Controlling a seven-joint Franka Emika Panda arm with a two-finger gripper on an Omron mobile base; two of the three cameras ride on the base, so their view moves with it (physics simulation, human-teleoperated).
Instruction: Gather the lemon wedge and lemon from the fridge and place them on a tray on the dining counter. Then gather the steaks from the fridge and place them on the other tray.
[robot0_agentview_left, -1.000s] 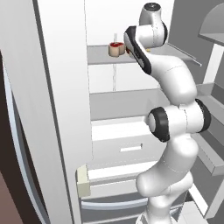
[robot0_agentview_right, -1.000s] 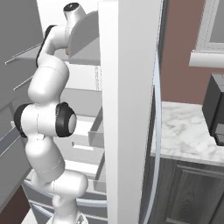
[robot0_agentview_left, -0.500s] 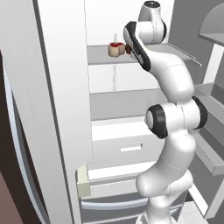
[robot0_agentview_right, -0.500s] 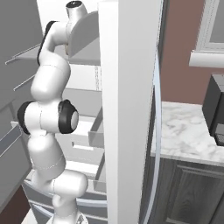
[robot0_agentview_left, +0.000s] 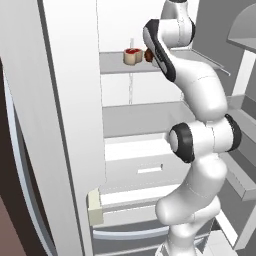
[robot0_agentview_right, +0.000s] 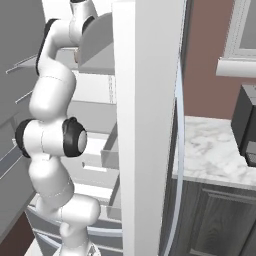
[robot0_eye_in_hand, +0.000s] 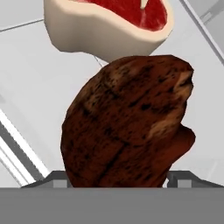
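Closest in the hand view, the end effector (robot0_eye_in_hand: 117, 178) shows its two dark fingertips (robot0_eye_in_hand: 54, 178) low at either side of a dark brown cooked steak (robot0_eye_in_hand: 127, 122). The steak sits squarely between them and fills the gap, and the tips appear to lie against its flanks or just beside them. Whether they actually press on the meat cannot be told from these pictures, so the end effector's state stays undecided: the jaws stand wide, set around the steak.

Just behind the cooked steak lies a raw steak (robot0_eye_in_hand: 109, 24), red on top with a pale cream rim of fat. The raw steak rests on the white fridge shelf (robot0_eye_in_hand: 35, 100); whether the cooked one rests there too or is being lifted off it cannot be told.

In the left base view, the white arm (robot0_agentview_left: 200, 150) rises from the lower right and bends up into the open fridge. Its hand reaches the upper shelf (robot0_agentview_left: 120, 65), where the raw steak (robot0_agentview_left: 131, 56) stands as a small pale and red lump and the cooked steak (robot0_agentview_left: 149, 55) shows as a dark spot just beside it, at the hand. Lower down are white drawers (robot0_agentview_left: 145, 172). The fridge door (robot0_agentview_left: 60, 125) stands open at the left.

In the right base view, the arm (robot0_agentview_right: 50, 145) climbs at the left. Beyond the other fridge door (robot0_agentview_right: 145, 125) lies a marble tabletop (robot0_agentview_right: 215, 155).
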